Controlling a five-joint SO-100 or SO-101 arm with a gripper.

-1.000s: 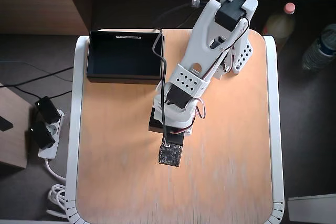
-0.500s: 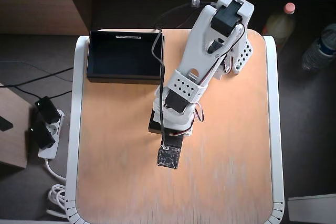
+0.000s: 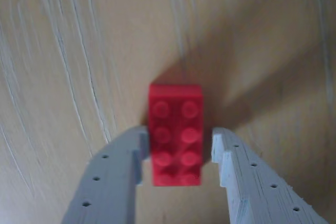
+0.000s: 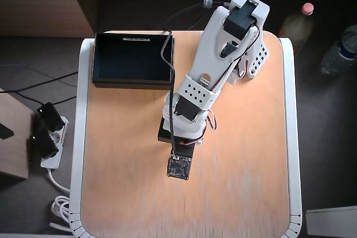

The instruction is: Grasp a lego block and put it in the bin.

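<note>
Since the earlier frames the arm (image 4: 215, 65) has shifted slightly away from the bin (image 4: 133, 58) in the overhead view, its wrist camera board now lower on the table (image 4: 122, 182); over the last half second it has barely shifted. Wrist view: the lego block (image 3: 175, 132) lies studs up on the wooden tabletop, between the two fingers of the gripper (image 3: 176, 153). The fingers stand apart; the left one is at or against the block's side, the right one shows a narrow gap. Overhead view: the block is hidden beneath the arm's wrist, well apart from the bin, which sits at the table's far left corner with nothing visible inside.
</note>
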